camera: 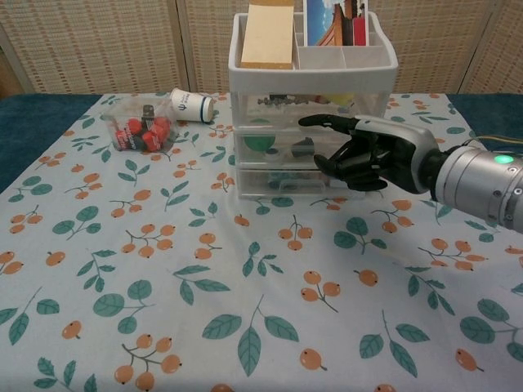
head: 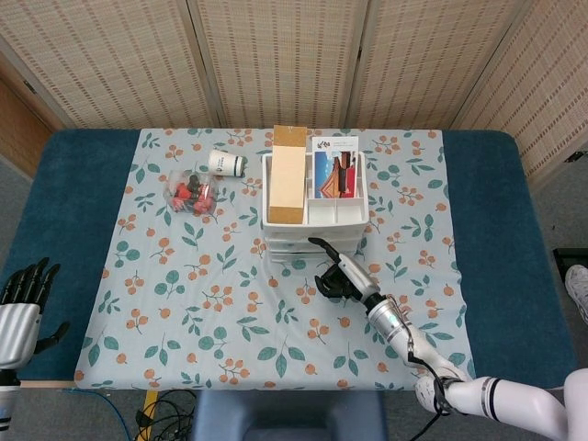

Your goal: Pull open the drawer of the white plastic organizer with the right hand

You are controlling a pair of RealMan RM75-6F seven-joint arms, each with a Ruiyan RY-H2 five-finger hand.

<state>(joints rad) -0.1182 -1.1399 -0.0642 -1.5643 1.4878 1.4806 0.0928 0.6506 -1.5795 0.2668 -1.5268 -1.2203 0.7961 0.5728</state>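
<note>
Small items inside organizer [camera: 310, 106] drawers

No text (labels too small) is legible.

The organizer [camera: 313, 114] stands toward the back of the tablecloth [camera: 204, 310], near its middle. A box [camera: 269, 34] and a card [camera: 336, 22] sit in its top tray, the box to the left. The right hand [camera: 365, 153] hangs just in front of the drawers [camera: 282, 139] (contact cannot be told). Left of the organizer lie a cup [camera: 191, 105] on its side and, further left, a clear plastic container. The left hand [head: 20, 308] sits at the near left table edge, well apart.
</note>
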